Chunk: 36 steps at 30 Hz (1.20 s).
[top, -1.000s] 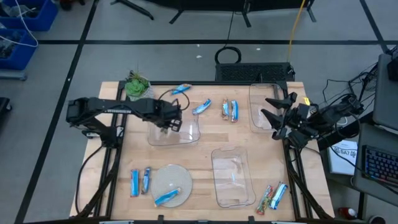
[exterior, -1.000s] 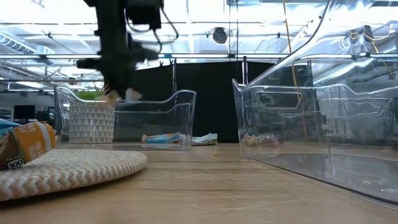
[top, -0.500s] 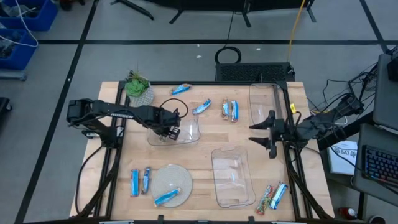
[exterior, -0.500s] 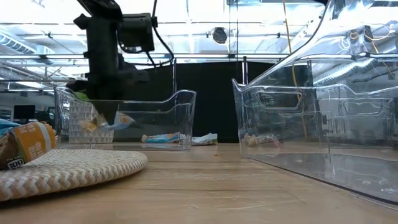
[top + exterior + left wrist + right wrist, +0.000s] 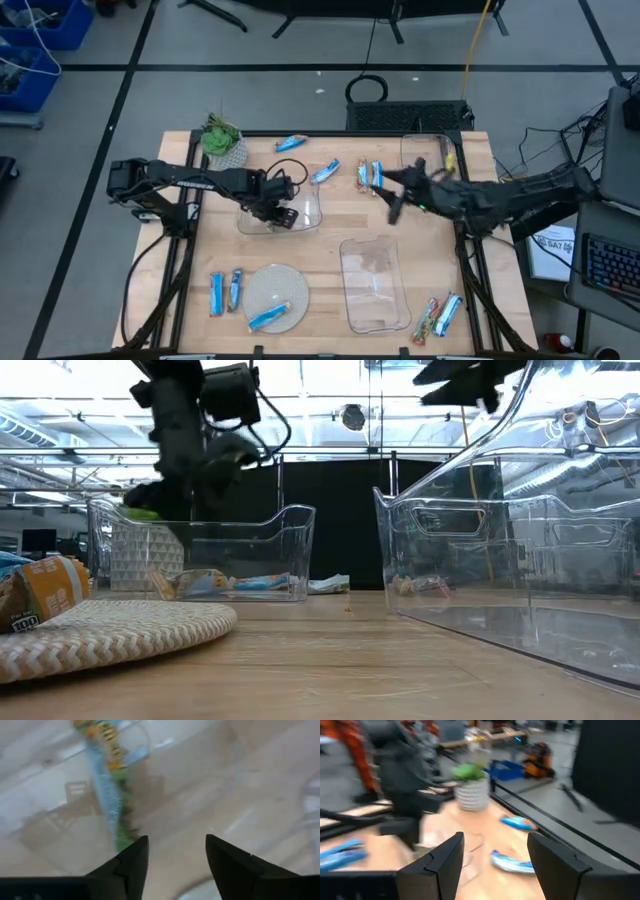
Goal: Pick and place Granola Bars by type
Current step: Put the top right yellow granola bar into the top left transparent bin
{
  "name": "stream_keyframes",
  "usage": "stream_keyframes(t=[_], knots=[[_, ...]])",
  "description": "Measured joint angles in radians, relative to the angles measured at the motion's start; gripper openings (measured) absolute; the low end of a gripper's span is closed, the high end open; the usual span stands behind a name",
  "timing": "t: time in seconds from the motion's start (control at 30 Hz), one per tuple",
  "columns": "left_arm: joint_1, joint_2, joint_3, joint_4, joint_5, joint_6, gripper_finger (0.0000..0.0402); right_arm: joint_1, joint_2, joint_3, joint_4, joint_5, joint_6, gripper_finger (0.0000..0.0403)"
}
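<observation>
My left gripper (image 5: pixel 278 208) stands open over the clear bin (image 5: pixel 300 218) at the table's left middle. A multicoloured granola bar (image 5: pixel 107 780) lies flat on that bin's floor (image 5: pixel 195 582), below the fingers and apart from them. My right gripper (image 5: pixel 495 865) is open and hangs in the air near the far middle (image 5: pixel 392 198), beside two bars, one multicoloured (image 5: pixel 362 175) and one blue (image 5: pixel 377 177), that lie on the wood. Two more blue bars (image 5: pixel 291 143) (image 5: pixel 323 172) lie farther left.
Two other clear bins stand at the far right (image 5: pixel 425 170) and the near middle (image 5: pixel 372 285). A round woven plate (image 5: pixel 275 298) carries a blue bar (image 5: pixel 268 318). Bars also lie at the near left (image 5: pixel 225 292) and near right (image 5: pixel 440 315). A potted plant (image 5: pixel 222 138) stands at the far left.
My left gripper has dipped into the bin with the multicoloured bar, opened and let go; the bar now lies on the bin's floor. My right gripper has swung from the table's right edge toward the left, to the bars at the far middle.
</observation>
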Motion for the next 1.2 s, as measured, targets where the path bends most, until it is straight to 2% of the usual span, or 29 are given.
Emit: stream_keyframes(t=[0.07,0.17,0.23,0.4,0.5,0.6,0.7,0.83,1.2], knots=[[-0.007,0.0,0.04,0.002,-0.013,-0.006,0.0214,-0.059,0.093,0.061,-0.048,0.017,0.03,0.021],[-0.009,0.0,0.105,0.001,-0.018,0.005,0.0221,-0.15,0.229,0.152,-0.214,0.101,0.207,0.021],[-0.004,0.0,0.155,0.0,-0.025,0.042,0.0222,-0.209,0.306,0.193,-0.314,0.104,0.321,0.021],[-0.007,-0.058,0.294,0.006,-0.141,0.279,0.0219,-0.304,0.438,0.214,-0.32,-0.024,0.498,0.021],[-0.019,-0.13,0.331,0.018,-0.204,0.459,0.0219,-0.327,0.508,0.215,-0.327,-0.069,0.598,0.021],[-0.024,-0.217,0.327,0.09,-0.206,0.624,0.0219,-0.341,0.563,0.214,-0.326,-0.106,0.658,0.021],[-0.02,-0.289,0.325,0.119,-0.198,0.71,0.0219,-0.348,0.615,0.215,-0.32,-0.134,0.702,0.021],[-0.02,-0.344,0.324,0.108,-0.194,0.721,0.0219,-0.362,0.695,0.237,-0.334,-0.16,0.709,0.021],[-0.047,-0.407,0.323,0.104,-0.075,0.669,0.0218,-0.401,0.853,0.283,-0.385,-0.193,0.707,0.0204]])
